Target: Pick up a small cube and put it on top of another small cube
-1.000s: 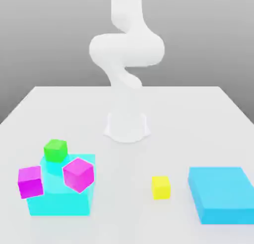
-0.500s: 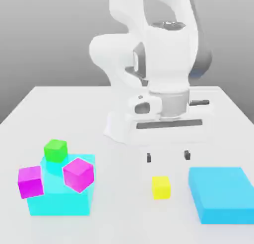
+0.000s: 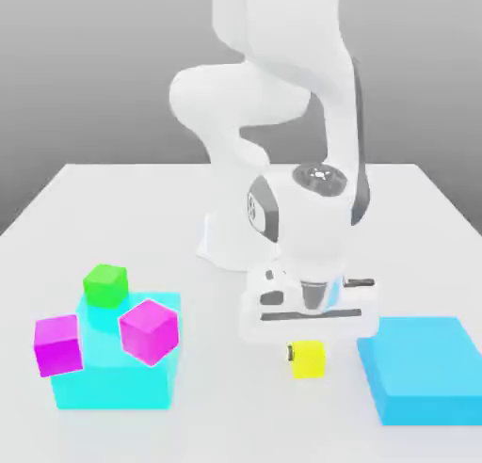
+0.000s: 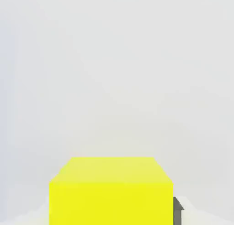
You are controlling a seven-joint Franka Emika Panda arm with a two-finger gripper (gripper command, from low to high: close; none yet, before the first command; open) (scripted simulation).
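Observation:
A small yellow cube point(image 3: 310, 360) rests on the white table point(image 3: 113, 207), right of centre near the front. My gripper point(image 3: 307, 349) has come straight down over it, and a dark fingertip point(image 3: 290, 351) presses against the cube's side on the exterior view's left. In the hand view the yellow cube point(image 4: 112, 192) sits close up, with one dark finger point(image 4: 177, 211) against its side. The gripper is shut on this cube. A small green cube point(image 3: 104, 285) and two magenta cubes point(image 3: 148, 331) point(image 3: 56, 344) sit on top of a big cyan block point(image 3: 118, 372) on the exterior view's left.
A flat cyan block point(image 3: 424, 369) lies close to the yellow cube on the exterior view's right, near the hand's body. The robot's white base point(image 3: 226, 240) stands behind, at the table's middle. Bare table lies between the two cyan blocks.
The hand dropped from above onto the yellow cube and its fingers, spread wide half a second ago, have closed on the cube. The other cubes have not moved.

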